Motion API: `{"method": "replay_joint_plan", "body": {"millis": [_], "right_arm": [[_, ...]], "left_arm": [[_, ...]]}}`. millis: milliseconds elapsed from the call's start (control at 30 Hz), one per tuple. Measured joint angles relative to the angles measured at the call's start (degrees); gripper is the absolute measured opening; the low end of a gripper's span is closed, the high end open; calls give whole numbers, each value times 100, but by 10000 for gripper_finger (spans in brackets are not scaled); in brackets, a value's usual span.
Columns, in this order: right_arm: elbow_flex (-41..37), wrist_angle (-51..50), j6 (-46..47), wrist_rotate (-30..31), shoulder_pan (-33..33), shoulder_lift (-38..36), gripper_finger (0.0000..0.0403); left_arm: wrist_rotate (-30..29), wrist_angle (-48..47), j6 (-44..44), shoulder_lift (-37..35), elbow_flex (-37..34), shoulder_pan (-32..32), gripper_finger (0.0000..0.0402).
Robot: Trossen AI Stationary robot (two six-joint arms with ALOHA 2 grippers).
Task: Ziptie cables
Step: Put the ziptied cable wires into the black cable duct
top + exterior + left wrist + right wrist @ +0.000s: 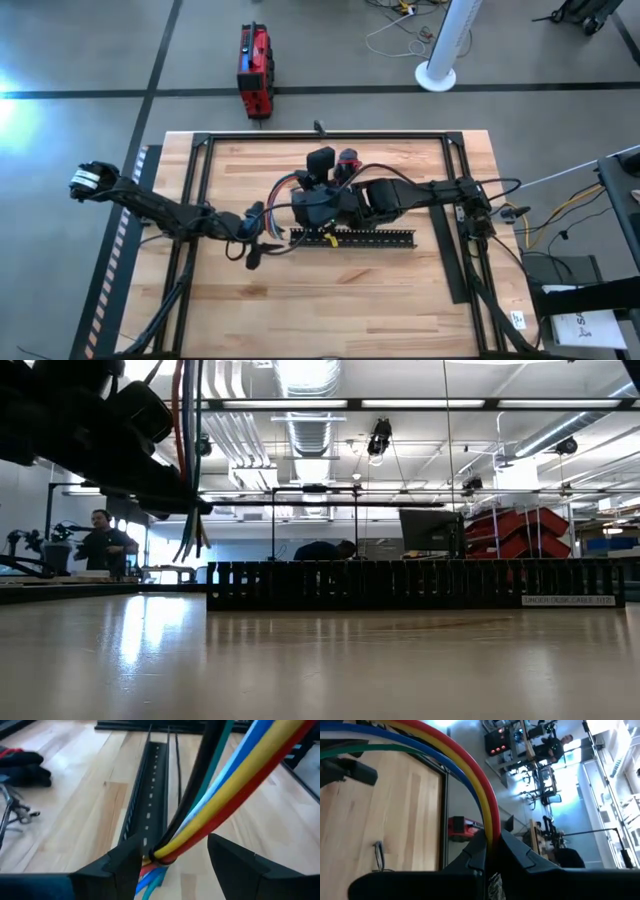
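We see the cables (pixel 220 795) lifted off the tabletop (pixel 400 300), roughly at its middle, spanning between the two arms. Colours visible in the bundle: black, teal green, white, blue, yellow, red.

Right gripper (pixel 492 847) is clamped on the cables: its fingers (pixel 520 852) are pinched tight around the red and yellow strands, with the bundle arching away from them. From above, that arm reaches in from the right edge to the middle of the tabletop.

Left gripper (pixel 175 857) comes in from the left edge, just left of the middle. Its jaws stand apart with the bundle running between them; the fingers (pixel 127 862) don't visibly press on the wires, so we read it as released. A thin dark band sits around the bundle right at that spot — possibly the ziptie (pixel 151 856), we can't confirm.

The slotted black duct (pixel 352 238) lies on the tabletop directly below the grippers, slightly toward the near edge, long axis parallel to it. A thin black strip (pixel 177 770) lies beside the duct, along it.

People (pixel 102 542) are visible in the room beyond the table.
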Motion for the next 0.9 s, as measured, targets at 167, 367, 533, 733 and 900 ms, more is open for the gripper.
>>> {"method": "replay_joint_plan", "body": {"millis": [167, 367, 533, 733, 900], "right_arm": [[0, 165, -147, -101, -9, 0, 13], [0, 207, -187, -253, -9, -2, 13], [0, 186, -187, -251, -9, -4, 13], [0, 22, -38, -246, -9, -11, 13], [0, -556, 408, -243, -9, -30, 13]], "left_arm": [[-509, 593, 152, 505, 0, 7, 205], [-1031, 1072, 232, 1062, 0, 11, 158], [-1024, 1284, 234, 1078, 0, 11, 78], [-842, 1075, 204, 749, 0, 11, 13], [-730, -879, -229, 28, 274, 7, 17]]}}
